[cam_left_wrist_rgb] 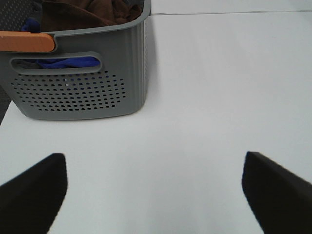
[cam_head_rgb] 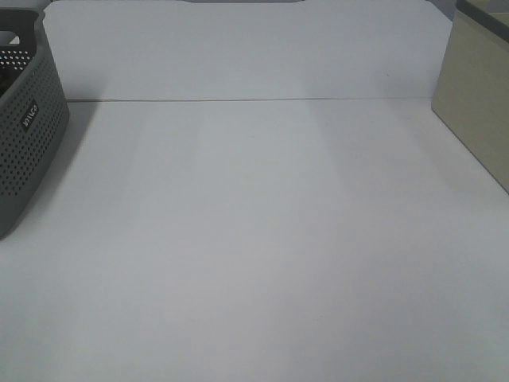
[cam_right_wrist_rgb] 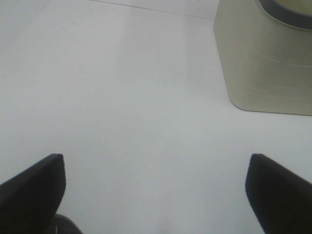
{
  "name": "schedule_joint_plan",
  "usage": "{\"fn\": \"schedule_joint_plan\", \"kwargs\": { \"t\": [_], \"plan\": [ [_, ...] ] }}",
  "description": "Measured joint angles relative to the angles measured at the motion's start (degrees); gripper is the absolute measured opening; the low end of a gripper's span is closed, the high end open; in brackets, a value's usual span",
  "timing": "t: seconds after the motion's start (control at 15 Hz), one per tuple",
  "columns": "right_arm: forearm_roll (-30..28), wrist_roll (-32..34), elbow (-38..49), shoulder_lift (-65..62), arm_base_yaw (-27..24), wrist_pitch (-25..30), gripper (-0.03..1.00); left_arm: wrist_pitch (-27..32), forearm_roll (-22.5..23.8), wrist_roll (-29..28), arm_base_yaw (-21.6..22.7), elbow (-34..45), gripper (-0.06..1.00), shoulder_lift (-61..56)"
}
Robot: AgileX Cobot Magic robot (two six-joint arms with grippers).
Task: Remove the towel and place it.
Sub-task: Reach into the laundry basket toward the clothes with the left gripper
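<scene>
1. Nearest the left wrist camera, the left gripper (cam_left_wrist_rgb: 155,195) has its two dark fingers (cam_left_wrist_rgb: 34,190) spread wide with only bare table (cam_head_rgb: 262,239) between them; it holds nothing.
2. The right gripper (cam_right_wrist_rgb: 155,195) stands the same way, fingers wide apart and empty over the white surface.
3. Ahead of the left fingers stands the grey basket (cam_left_wrist_rgb: 78,97), with an orange handle (cam_left_wrist_rgb: 24,42) along its rim. A low or flat approach would likely knock the wall or snag that handle, shoving or tipping the basket.
4. Inside it a blue cloth (cam_left_wrist_rgb: 63,62) shows through the side slot, under or beside the brown folds. A deep pinch could bring that cloth up too; a shallow pinch on one fold could slip, or the cloth could catch on the rim and drag the basket.
5. The towel (cam_left_wrist_rgb: 83,12) lies bunched in the basket, beyond its near wall and off to one side of the left fingers, well apart from them and untouched. The right wrist view shows none of it.
6. Farthest off, ahead of the right fingers, stands a beige bin (cam_right_wrist_rgb: 263,63).
</scene>
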Motion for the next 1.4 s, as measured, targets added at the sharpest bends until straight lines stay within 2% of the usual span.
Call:
{"fn": "schedule_joint_plan", "kwargs": {
  "t": [0.2,1.4],
  "plan": [
    [-1.1,0.0,0.0,0.0,0.0,0.0,0.98,0.0,0.0,-0.1,0.0,0.0,0.98,0.0],
    [-1.5,0.1,0.0,0.0,0.0,0.0,0.98,0.0,-0.1,-0.2,0.0,0.0,0.99,0.0]
  ]
}}
